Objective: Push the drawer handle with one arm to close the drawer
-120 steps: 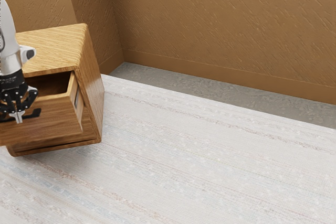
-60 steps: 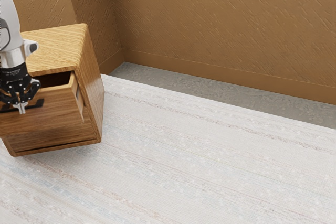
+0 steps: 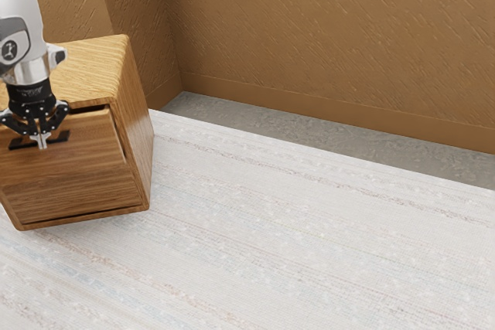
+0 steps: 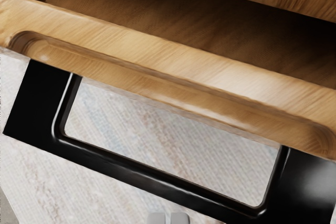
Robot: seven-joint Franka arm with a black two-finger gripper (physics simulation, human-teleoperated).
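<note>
Since the earlier frames, the upper drawer has slid further into the cabinet, its black handle going in with it, and the gripper (image 3: 43, 143) has moved along toward the exterior view's right. The upper drawer (image 3: 91, 149) is nearly in but still partly out: the wrist view shows a dark opening between its front's top edge and the cabinet's top. The black bracket-shaped handle (image 4: 157, 181) stands out from that front, the fingertips by its outer bar, on the side away from the drawer; whether they touch it I cannot tell. The jaws are pressed together, with nothing pinched between them. Below lies the lower front panel (image 3: 77, 193) of the wooden cabinet (image 3: 138, 133), which sits on a pale, faintly striped surface (image 3: 309, 245). Behind are a strip of grey floor (image 3: 309, 132) and brown textured walls (image 3: 325, 28). The white arm (image 3: 23, 21) reaches down from the exterior view's upper left.
</note>
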